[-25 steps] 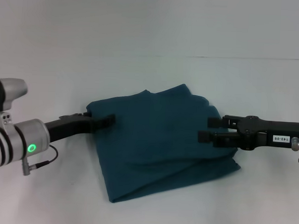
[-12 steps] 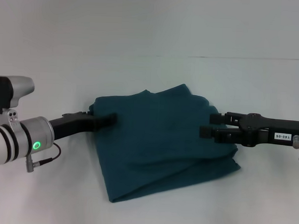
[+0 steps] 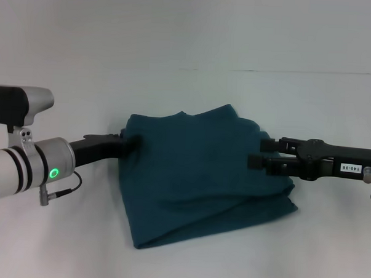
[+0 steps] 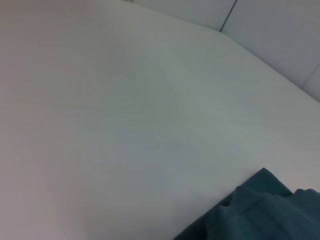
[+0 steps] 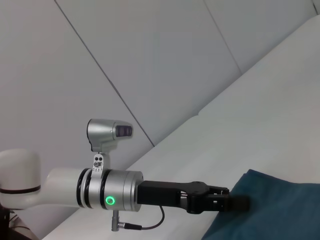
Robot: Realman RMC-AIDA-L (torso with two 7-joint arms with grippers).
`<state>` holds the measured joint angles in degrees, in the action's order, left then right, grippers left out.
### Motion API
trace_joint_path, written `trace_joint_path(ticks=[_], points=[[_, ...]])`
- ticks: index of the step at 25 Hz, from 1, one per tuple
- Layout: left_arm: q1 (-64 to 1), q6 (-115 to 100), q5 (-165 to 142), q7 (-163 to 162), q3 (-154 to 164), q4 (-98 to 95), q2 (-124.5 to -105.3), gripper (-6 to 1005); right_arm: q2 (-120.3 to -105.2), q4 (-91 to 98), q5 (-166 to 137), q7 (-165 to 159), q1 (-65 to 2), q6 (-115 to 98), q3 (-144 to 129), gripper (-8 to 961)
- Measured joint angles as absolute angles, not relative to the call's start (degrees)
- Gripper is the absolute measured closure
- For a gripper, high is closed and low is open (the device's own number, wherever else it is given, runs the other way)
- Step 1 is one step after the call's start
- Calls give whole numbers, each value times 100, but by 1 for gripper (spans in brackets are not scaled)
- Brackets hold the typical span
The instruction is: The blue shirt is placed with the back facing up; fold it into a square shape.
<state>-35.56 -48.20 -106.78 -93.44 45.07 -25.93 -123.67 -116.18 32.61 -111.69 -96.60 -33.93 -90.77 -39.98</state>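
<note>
Watching the blue shirt point(image 3: 205, 180): it lies mid-table, already folded into a rough, lumpy block. Left gripper point(image 3: 131, 143) sits at its left edge, right gripper point(image 3: 257, 153) over its right edge; the left is closing, the right is open. Risk: a snagged layer drags the stack askew and undoes the fold.

Plain dark teal-blue shirt point(image 3: 202, 176) on a white table point(image 3: 58, 244); both arms' fingers black.

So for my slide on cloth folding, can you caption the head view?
Both grippers flank the folded blue shirt on the white table: left gripper at its edge, right gripper over the opposite side.
</note>
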Motion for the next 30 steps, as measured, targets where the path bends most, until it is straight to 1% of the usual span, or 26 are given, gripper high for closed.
trace_joint_path(ticks=[5, 9, 15, 22, 30], points=[[-3681, -4825, -10679, -9349, 4515, -2586, -12352, 726, -11626, 3260, -11170, -9605, -3393, -9063, -3995, 36], [-3846, -4819, -10678, -9355, 4518, -2583, -12340, 911, -11626, 3235, -11170, -9539, -3393, -9061, -3964, 36], [-4031, -4807, -10678, -9360, 4574, -2590, -12320, 930, -11627, 3227, -11170, -9523, -3387, -9063, -3907, 36], [-4202, -4799, -10678, -9360, 4600, -2615, -12309, 929, -11635, 3201, -11170, -9442, -3337, -9094, -3850, 36], [-4262, -4724, -10678, -9332, 4597, -2644, -12289, 930, -11635, 3199, -11166, -9439, -3323, -9103, -3841, 35]])
